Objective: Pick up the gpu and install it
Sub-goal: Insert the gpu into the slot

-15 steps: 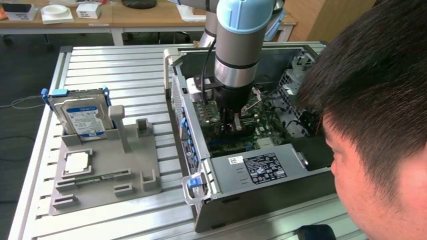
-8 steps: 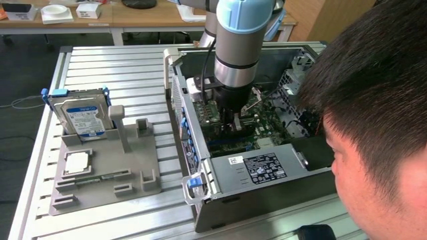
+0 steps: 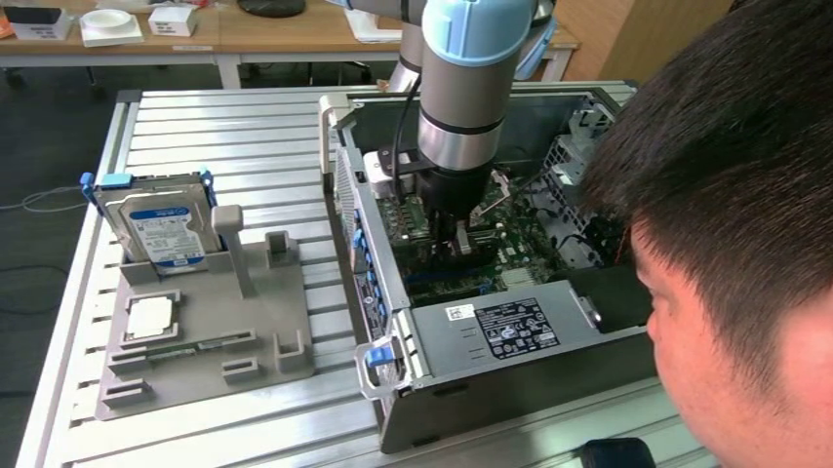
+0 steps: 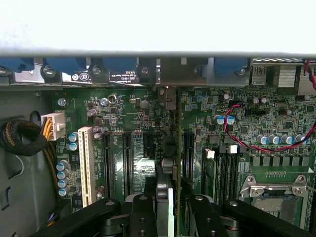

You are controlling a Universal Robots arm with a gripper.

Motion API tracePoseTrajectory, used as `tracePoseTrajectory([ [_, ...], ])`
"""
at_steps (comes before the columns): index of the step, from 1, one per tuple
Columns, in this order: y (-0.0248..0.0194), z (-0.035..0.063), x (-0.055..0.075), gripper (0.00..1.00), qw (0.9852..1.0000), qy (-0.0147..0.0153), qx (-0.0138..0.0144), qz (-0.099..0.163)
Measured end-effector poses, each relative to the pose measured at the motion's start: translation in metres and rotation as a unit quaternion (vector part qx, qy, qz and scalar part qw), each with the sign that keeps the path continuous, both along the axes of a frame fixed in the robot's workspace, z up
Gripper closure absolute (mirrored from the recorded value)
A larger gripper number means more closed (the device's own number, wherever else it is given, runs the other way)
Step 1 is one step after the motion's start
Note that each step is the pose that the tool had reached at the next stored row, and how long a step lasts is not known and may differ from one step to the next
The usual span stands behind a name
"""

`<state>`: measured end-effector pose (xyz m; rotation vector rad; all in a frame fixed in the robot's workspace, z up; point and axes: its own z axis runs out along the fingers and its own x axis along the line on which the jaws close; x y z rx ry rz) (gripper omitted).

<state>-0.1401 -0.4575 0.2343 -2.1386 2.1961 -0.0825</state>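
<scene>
Office room behind, desks along the far wall. Nearer, in the exterior view, a slatted metal table (image 3: 195, 429) bearing a grey fixture (image 3: 209, 361) with a hard drive (image 3: 156, 229) stood on edge, and beside it, toward the exterior view's right, an open computer case (image 3: 521, 390). Arm (image 3: 462, 97) upright, wrist pointing straight down into the case, gripper (image 3: 458, 244) low over the board. Person's head (image 3: 742, 195) close in at the exterior view's right.

In the wrist view, green motherboard (image 4: 133, 106) with its row of black slots (image 4: 127, 158). Gripper (image 4: 170, 215) clenched on the gpu (image 4: 167, 180), seen edge-on between the black fingers (image 4: 143, 212) and hanging above the slots. Hard to tell whether touching the board.

Insertion step in hand, most likely: card lifted, not yet seated. Calls for the card's edge square over one slot, bracket end toward the rear wall, no tilt.
</scene>
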Motion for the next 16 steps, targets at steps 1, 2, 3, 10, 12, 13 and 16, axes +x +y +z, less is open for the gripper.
tracePoseTrajectory([
  [1, 0.0, 0.0, 0.0, 0.7, 1.0, 0.0, 0.0, 0.0],
  [2, 0.0, 0.0, 0.0, 0.7, 1.0, 0.0, 0.0, 0.0],
  [3, 0.0, 0.0, 0.0, 0.7, 1.0, 0.0, 0.0, 0.0],
  [10, -0.0012, 0.0, 0.0, 0.7, 1.0, -0.0001, 0.0, 0.0],
  [12, -0.0012, 0.0, 0.0, 0.7, 1.0, 0.0, 0.0, 0.0],
  [13, -0.0012, 0.0, 0.0, 0.7, 1.0, 0.0, 0.0, 0.0],
  [16, -0.0012, -0.0001, 0.0, 0.7, 1.0, 0.0, 0.0, 0.0],
])
